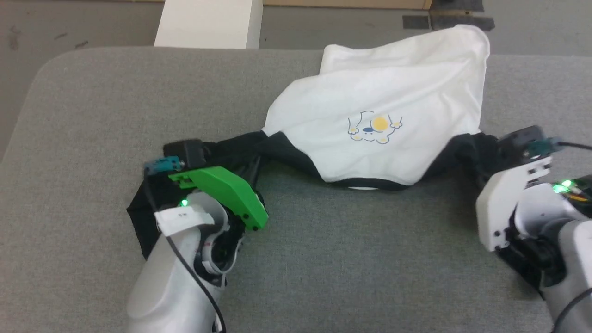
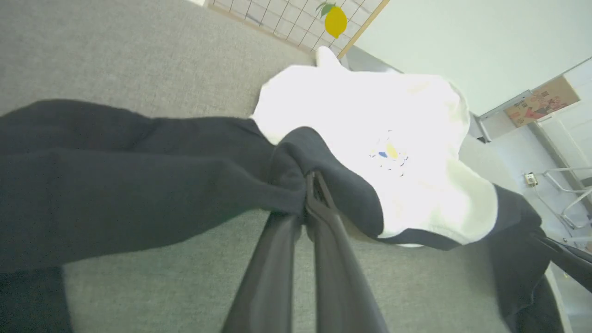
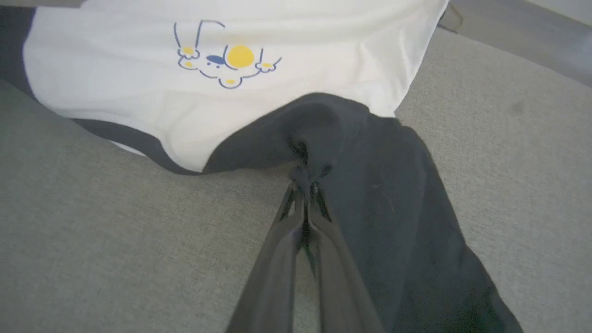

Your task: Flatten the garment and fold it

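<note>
The garment (image 1: 379,106), a white shirt with black sleeves, lies across the grey table with its yellow-and-blue chest print (image 1: 375,127) facing up and its black neck trim toward me. My left gripper (image 2: 309,182) is shut on the black cloth where the left sleeve (image 2: 115,175) meets the body. The right gripper (image 3: 305,182) is shut on the black cloth of the right sleeve (image 3: 393,194) by the shoulder. In the head view the left gripper (image 1: 252,159) sits under the green wrist cover, and the right gripper's fingertips are hidden behind its white wrist.
The grey padded table (image 1: 347,263) has a rounded far-left corner. A white post (image 1: 208,23) stands beyond its far edge, and the shirt's hem hangs over that edge. The other arm's dark finger (image 2: 564,259) shows at the right of the left wrist view.
</note>
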Available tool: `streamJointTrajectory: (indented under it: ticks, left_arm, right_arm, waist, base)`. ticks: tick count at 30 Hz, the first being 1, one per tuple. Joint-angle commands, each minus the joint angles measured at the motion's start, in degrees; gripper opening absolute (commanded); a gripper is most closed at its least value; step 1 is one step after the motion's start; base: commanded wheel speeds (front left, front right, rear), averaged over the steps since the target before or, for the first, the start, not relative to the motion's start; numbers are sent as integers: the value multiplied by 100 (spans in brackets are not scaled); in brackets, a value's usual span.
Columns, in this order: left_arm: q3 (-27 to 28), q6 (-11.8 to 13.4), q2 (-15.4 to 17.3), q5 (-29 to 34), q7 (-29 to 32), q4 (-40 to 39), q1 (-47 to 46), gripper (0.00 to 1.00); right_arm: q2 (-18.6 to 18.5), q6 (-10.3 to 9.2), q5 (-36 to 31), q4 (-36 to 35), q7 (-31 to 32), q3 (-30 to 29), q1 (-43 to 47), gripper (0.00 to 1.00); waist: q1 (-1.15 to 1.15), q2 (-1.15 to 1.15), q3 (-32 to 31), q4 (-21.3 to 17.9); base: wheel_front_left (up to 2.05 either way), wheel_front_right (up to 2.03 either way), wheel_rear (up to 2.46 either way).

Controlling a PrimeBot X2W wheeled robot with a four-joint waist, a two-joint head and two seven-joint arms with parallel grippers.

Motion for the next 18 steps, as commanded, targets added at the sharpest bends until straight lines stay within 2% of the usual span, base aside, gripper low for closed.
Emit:
streamJointTrajectory:
  ticks: [1,10,12,18]
  left_arm:
    - [100,-59,51,-132,-38,-202,-161,0]
    - [479,-149,430,-289,148,-1333,-981,0]
    - [497,-128,598,-164,245,-1434,-1265,0]
    - [565,-77,812,30,364,-1486,-2100,0]
  right_arm:
    - [-168,-8,156,-269,88,-41,42,0]
    - [-933,-8,1244,-1419,389,-325,-248,0]
    - [-1112,-8,1496,-1509,469,-377,-391,0]
    - [-1684,-8,2227,-1469,494,-367,-1043,0]
  waist:
    - [0,0,-282,-76]
    - [0,0,-1056,-108]
    - [0,0,-1188,-104]
    - [0,0,-1461,-103]
  base:
    - [0,0,0]
    - [0,0,0]
    - [0,0,0]
    - [0,0,0]
